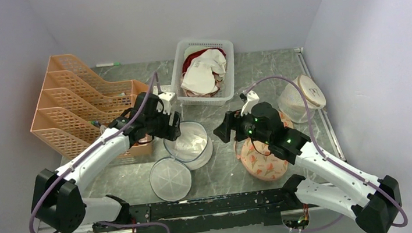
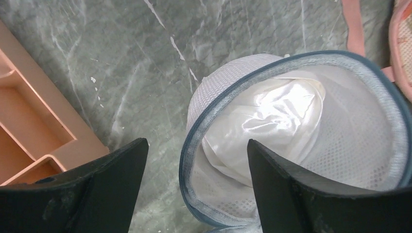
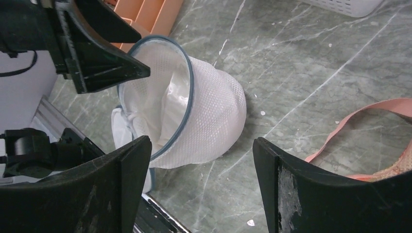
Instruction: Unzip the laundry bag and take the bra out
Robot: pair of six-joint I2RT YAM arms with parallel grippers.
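Observation:
The white mesh laundry bag [image 1: 190, 144] with its blue-grey zipper rim stands open at the table's middle. Its round lid [image 1: 170, 179] lies flat in front of it. The white bra [image 2: 272, 116] lies bunched inside the bag and also shows in the right wrist view [image 3: 170, 104]. My left gripper [image 1: 174, 129] is open at the bag's far left rim. In the left wrist view, the left gripper [image 2: 197, 141] has its jaws on either side of the rim [image 2: 187, 160], not touching it. My right gripper [image 1: 221, 129] is open and empty, right of the bag [image 3: 204, 111]; it also shows in its own view [image 3: 201, 140].
An orange file rack [image 1: 82, 101] stands at the left. A white basket [image 1: 226, 52] with red and white garments is at the back. A translucent round bag [image 1: 301, 100] is at the right. A floral peach pouch [image 1: 264, 157] lies under my right arm, its pink strap [image 3: 369, 116] on the table.

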